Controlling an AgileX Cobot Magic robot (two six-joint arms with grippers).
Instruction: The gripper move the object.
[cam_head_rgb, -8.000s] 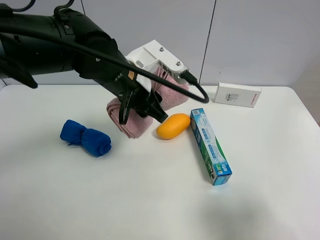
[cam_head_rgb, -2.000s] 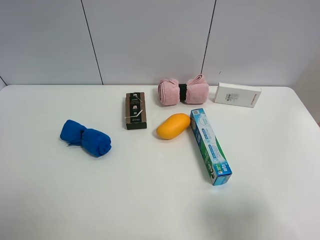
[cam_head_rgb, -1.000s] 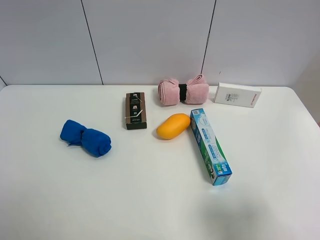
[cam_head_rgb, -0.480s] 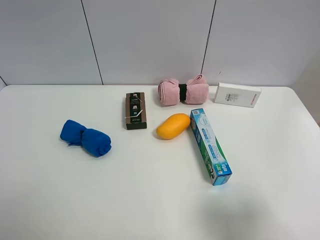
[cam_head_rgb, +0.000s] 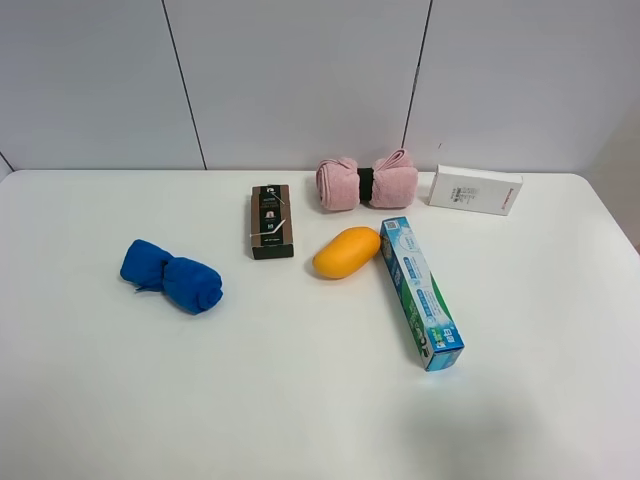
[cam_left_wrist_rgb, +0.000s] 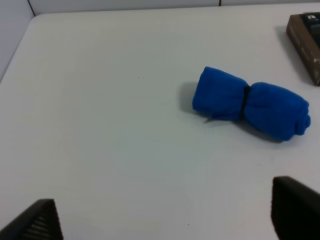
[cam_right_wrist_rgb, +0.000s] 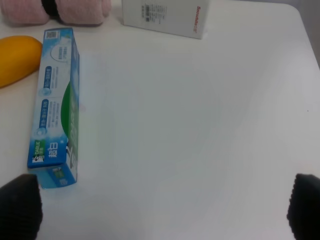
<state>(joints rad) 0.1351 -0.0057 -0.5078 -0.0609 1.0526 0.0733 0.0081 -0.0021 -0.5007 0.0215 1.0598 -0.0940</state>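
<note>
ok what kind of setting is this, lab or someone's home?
Likely a lab test bench: a bare white table against plain grey wall panels, with unrelated props laid out, such as a pink towel, a toothpaste box and a mango.

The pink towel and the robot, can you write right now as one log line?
pink towel: resting at table back edge, ungripped | left tool: open, empty | right tool: open, empty | arms: out of overhead view
</note>
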